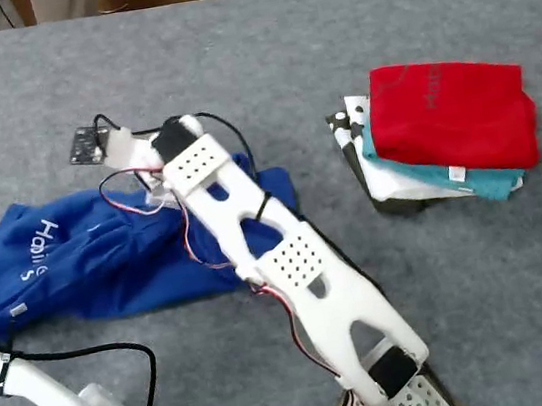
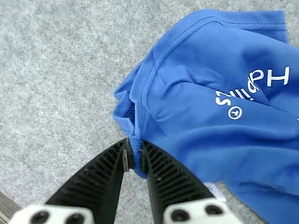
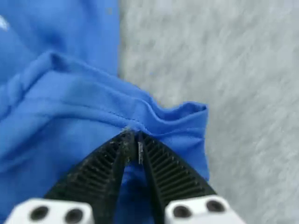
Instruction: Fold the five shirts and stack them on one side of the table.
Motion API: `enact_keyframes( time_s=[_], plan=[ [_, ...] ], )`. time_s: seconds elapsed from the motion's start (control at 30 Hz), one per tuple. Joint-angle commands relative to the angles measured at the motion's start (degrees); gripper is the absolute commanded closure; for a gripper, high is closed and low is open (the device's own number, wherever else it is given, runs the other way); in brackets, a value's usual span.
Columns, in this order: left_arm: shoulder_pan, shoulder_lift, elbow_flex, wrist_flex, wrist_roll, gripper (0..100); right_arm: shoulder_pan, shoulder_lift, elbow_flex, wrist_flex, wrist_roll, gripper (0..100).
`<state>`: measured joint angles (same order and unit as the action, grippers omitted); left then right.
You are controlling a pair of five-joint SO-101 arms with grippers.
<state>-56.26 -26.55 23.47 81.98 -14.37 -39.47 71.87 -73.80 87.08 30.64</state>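
Your left gripper (image 2: 134, 150) has its two black ribbed fingers pressed nearly together, pinching a bunched edge of the crumpled royal-blue cotton shirt with white lettering (image 2: 219, 107). A thin fold of blue cloth sits between the tips, and the grey felt table (image 2: 56, 70) lies beneath.

Your right gripper (image 3: 133, 140) is likewise clamped tight. Its tips meet on a stitched hem of the same blue shirt, at a corner that puckers up just beside bare felt.

From above, the blue shirt lies rumpled on the left half of the table, spread lengthwise and not folded. The long white right arm (image 1: 289, 261) stretches from the near edge across the shirt's right end. The left arm (image 1: 46, 401) sits at the near left corner.

Well apart on the right side stands the pile of folded shirts. A red shirt (image 1: 450, 112) lies on top, with a teal one (image 1: 434, 176) under it, then a white one (image 1: 389, 181), and darker cloth (image 1: 393, 207) shows at the bottom.
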Motion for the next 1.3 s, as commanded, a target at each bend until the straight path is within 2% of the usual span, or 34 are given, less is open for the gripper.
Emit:
enact_keyframes(
  time_s=[0.0, 0.1, 0.23, 0.57, 0.63, 0.83, 1.03, 1.27],
  plan=[
    [0.5, -2.0, -2.7, 0.8, -0.2, 98, 5.3, -2.2, -1.7, 9.1, 0.6, 94.7],
    [0.8, -1.5, -6.3, 5.2, -0.2, 98, 9.3, -2.9, -2.0, 15.3, 0.7, 94.7],
    [2.4, -1.8, -8.5, 6.8, -0.1, 98, 13.3, -7.0, 1.7, 15.4, 0.5, 94.8],
    [4.4, -2.0, -8.6, 9.1, -0.1, 98, 12.2, -19.4, 3.6, 14.9, 0.1, 94.2],
    [4.4, -2.0, -8.5, 9.1, -0.1, 98, 12.4, -19.4, 1.5, 14.3, -2.6, 92.4],
    [4.4, -1.9, -8.5, 9.1, -0.1, 98, 14.8, -15.9, -2.6, 6.2, -17.9, 76.2],
    [4.4, -1.5, -8.5, 9.0, -0.1, 98, 15.0, -10.2, -2.7, -3.4, -28.5, 75.7],
    [4.5, -1.5, -8.5, 8.9, -0.1, 98, 13.1, -6.7, -2.6, -14.1, -31.8, 75.5]
  ],
)
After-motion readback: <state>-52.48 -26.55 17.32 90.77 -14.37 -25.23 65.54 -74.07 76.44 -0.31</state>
